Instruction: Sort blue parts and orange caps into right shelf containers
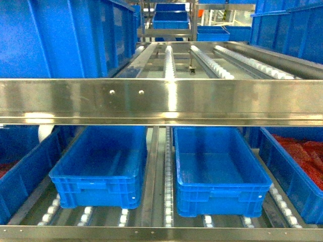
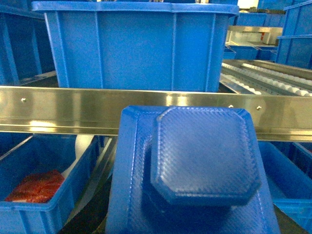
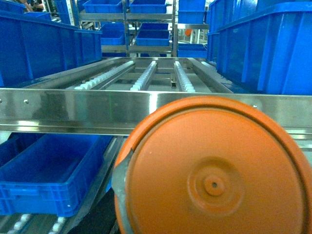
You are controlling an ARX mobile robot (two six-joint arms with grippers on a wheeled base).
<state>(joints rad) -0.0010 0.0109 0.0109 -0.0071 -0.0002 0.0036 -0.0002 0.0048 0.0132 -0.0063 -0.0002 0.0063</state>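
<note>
Nearest the left wrist camera, a blue part (image 2: pixel 195 170) fills the lower frame, its raised stud facing the lens; it sits so close that the left pincer must be grasping it, and dark fingertips show beside it. In the right wrist view an orange cap (image 3: pixel 214 170) likewise crowds the lens, flat round end toward the camera, so the right pincer is judged clenched on it, a dark finger again in sight at its lower left. Neither pincer appears in the head view. Both pieces look like hard, light moulded plastic: stiff, unlikely to deform, but smooth enough to slip, so the block is best held across its flat sides and the cap across its curved wall, not by the stud or the flat end. Just beyond them runs the shelf's front steel rail (image 1: pixel 161 101), which any drop must clear by going under or over. Below that rail, on the lower roller tracks (image 1: pixel 168 201), two empty blue bins stand side by side: the left one (image 1: pixel 98 176) and the right one (image 1: pixel 222 194). These I take to be the right shelf containers, deep and wide, forgiving targets. A further bin at the right edge (image 1: pixel 290 171) holds reddish material. Farther back, the upper roller tracks (image 1: pixel 169 60) lead toward more blue bins (image 1: pixel 170 17).
</note>
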